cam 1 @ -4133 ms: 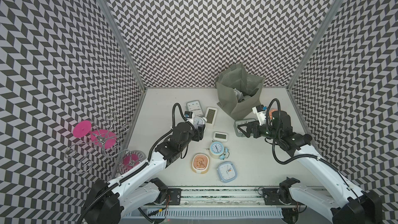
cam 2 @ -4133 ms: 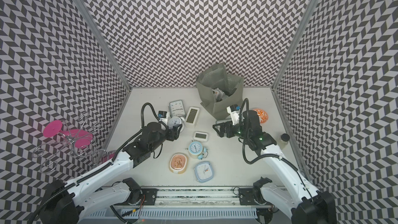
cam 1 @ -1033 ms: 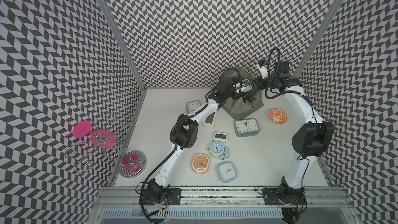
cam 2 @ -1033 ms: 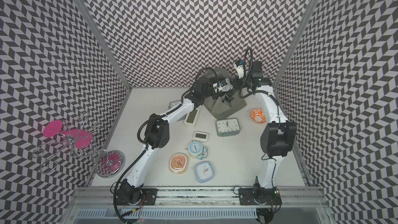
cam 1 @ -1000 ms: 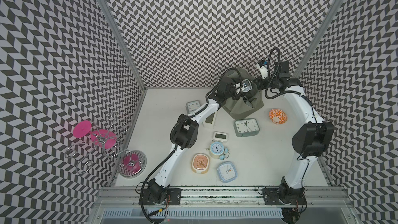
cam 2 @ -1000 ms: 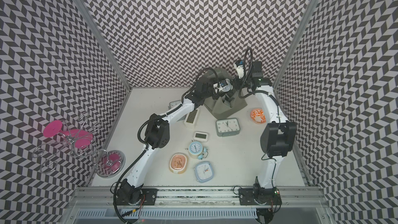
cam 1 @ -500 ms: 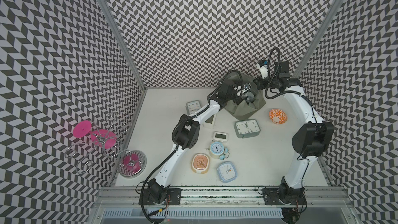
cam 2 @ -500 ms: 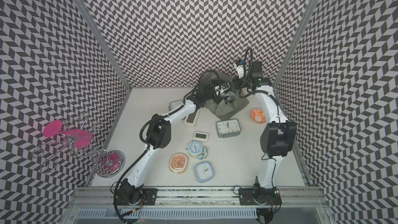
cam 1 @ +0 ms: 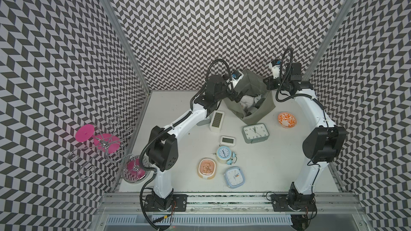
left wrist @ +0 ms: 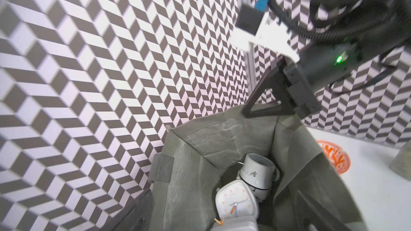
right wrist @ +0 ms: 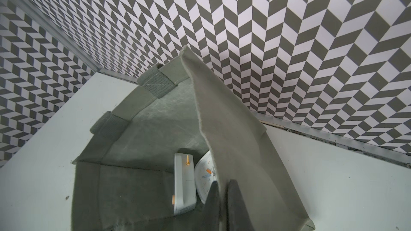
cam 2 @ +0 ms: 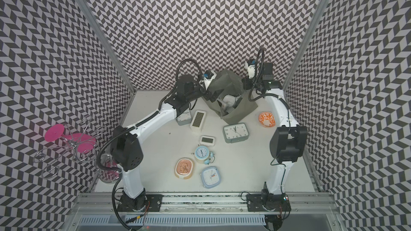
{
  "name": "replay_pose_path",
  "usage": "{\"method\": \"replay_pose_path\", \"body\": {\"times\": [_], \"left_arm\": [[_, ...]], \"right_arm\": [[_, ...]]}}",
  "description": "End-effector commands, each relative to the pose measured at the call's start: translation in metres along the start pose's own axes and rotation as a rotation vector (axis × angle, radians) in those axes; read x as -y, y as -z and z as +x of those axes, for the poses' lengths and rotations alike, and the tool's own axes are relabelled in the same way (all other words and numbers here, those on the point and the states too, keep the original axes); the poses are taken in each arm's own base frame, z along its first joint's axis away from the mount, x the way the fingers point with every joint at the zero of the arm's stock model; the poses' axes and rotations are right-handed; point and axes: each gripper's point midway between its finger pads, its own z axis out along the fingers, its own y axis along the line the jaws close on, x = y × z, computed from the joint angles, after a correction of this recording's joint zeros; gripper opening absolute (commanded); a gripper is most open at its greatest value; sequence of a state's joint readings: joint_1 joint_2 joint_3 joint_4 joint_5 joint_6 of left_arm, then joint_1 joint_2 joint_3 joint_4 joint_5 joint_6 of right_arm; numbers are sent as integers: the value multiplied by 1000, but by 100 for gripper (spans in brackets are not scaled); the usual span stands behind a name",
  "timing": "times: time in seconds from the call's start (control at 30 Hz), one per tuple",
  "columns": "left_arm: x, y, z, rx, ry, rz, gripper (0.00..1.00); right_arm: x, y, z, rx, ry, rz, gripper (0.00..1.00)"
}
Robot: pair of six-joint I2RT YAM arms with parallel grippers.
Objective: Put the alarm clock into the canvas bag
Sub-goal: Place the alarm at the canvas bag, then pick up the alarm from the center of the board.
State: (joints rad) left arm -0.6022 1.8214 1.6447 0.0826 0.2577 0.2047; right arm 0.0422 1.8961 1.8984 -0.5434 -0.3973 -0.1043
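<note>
Your left gripper [cam 1: 236, 96]: jaws spread wide, nothing held, poised at mouth of canvas bag [cam 1: 256, 114]. Your right gripper [right wrist: 223, 207]: pressed together, pinching bag rim, propping mouth open. Round grey alarm clock [left wrist: 258, 172] lies inside bag, against white square clock [left wrist: 236, 201]. Drop looks done. Left for you: lift left arm clear, release rim. Other clocks sit on table [cam 1: 178, 107], e.g. blue twin-bell clock [cam 1: 224, 154].

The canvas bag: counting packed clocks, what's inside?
Visible in the canvas bag: a white square clock with orange hands, a grey round clock, a flat white device. Anything beneath them is covered.
</note>
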Motion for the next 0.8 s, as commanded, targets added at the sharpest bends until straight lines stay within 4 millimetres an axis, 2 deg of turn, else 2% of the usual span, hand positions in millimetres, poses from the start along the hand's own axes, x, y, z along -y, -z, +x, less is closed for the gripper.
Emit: {"method": "replay_pose_path", "body": {"times": [0.0,0.1,0.2,0.33,0.43,0.53,0.6,0.67,0.77], "left_arm": [[-4,29,26,-82,235,-108,99],[-3,61,52,-198,363,-194,99],[9,103,84,-340,417,-283,99],[42,163,130,-431,499,-297,99],[62,197,169,-515,590,-295,99],[83,223,210,-625,694,-296,99],[97,234,228,-674,736,-286,99],[108,240,239,-713,748,-263,99],[110,249,251,-783,732,-300,99]], "right_arm": [[-19,35,-48,173,6,-39,0],[-21,37,-43,188,-13,-50,0],[-23,38,-34,195,-17,-57,0],[-25,35,-26,195,-23,-80,0],[-27,33,-23,189,-22,-95,0],[-25,34,-22,186,-13,-84,0],[-24,35,-23,188,-11,-85,0],[-24,35,-23,187,-12,-87,0],[-24,34,-21,183,-11,-89,0]]}}
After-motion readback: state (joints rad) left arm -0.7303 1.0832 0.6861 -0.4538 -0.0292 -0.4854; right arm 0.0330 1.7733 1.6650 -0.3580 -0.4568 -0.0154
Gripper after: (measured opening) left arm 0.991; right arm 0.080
